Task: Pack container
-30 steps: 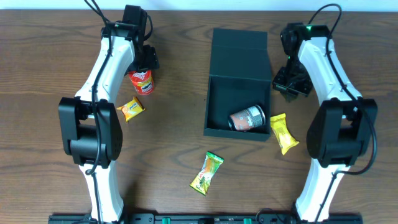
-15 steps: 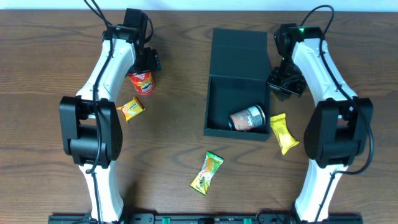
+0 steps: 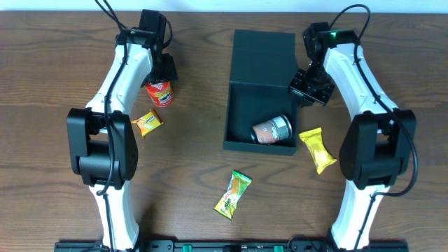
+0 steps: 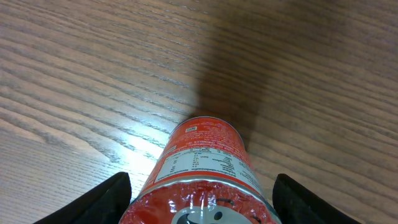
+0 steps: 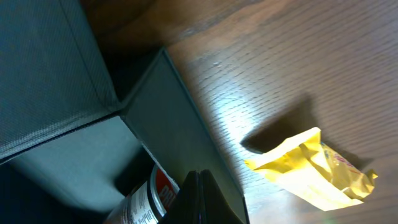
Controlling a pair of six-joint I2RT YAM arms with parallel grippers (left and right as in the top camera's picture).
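The dark teal container (image 3: 264, 56) stands open at centre, lid laid back flat. A grey can (image 3: 271, 129) lies on its side inside, by the near wall. My right gripper (image 3: 308, 87) is shut and empty, pressed against the container's right wall (image 5: 180, 137); its closed fingers (image 5: 199, 199) sit over that wall's rim, next to the grey can (image 5: 146, 202). My left gripper (image 3: 164, 73) is open, straddling an upright red can (image 3: 159, 92). In the left wrist view the red can (image 4: 205, 168) fills the space between the jaws, with a slim gap at the right finger (image 4: 301, 199).
An orange packet (image 3: 147, 122) lies near the red can. A green-orange packet (image 3: 233, 194) lies in front of the container. A yellow packet (image 3: 316, 149) lies right of the container's near corner, also in the right wrist view (image 5: 314, 174). Wooden table throughout.
My right gripper has moved left and the container has slid left with it, away from the yellow packet. The left arm has held its place over the red can.
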